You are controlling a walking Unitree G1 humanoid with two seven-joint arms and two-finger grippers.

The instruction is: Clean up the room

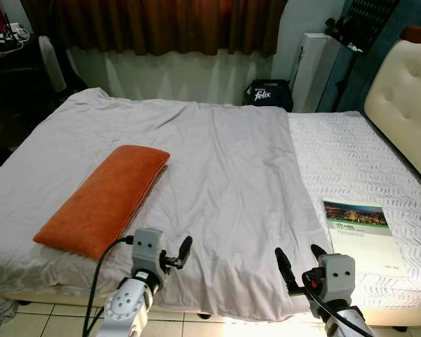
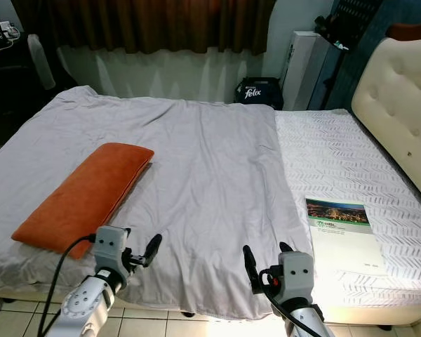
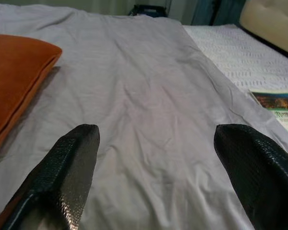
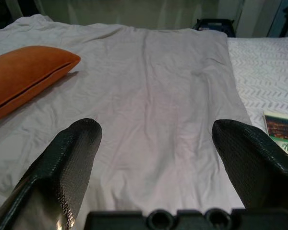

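A pale grey sheet (image 1: 217, 168) covers the left and middle of the bed. An orange pillow (image 1: 105, 198) lies on it near the front left. A booklet (image 1: 360, 234) with a city photo on its cover rests on the white patterned mattress cover (image 1: 351, 154) at the front right. My left gripper (image 1: 177, 255) hovers open at the bed's front edge, just right of the pillow. My right gripper (image 1: 299, 258) is also open at the front edge, left of the booklet. Both wrist views look along the sheet (image 3: 149, 96), with nothing between the fingers (image 4: 77, 143).
A cream tufted headboard (image 1: 407, 105) stands at the right. Beyond the bed are brown curtains (image 1: 161, 24), a dark bag (image 1: 268, 95) printed "felix", a white box (image 1: 311, 67) and a black stand (image 1: 351, 42). Tiled floor (image 1: 182, 326) lies below the bed edge.
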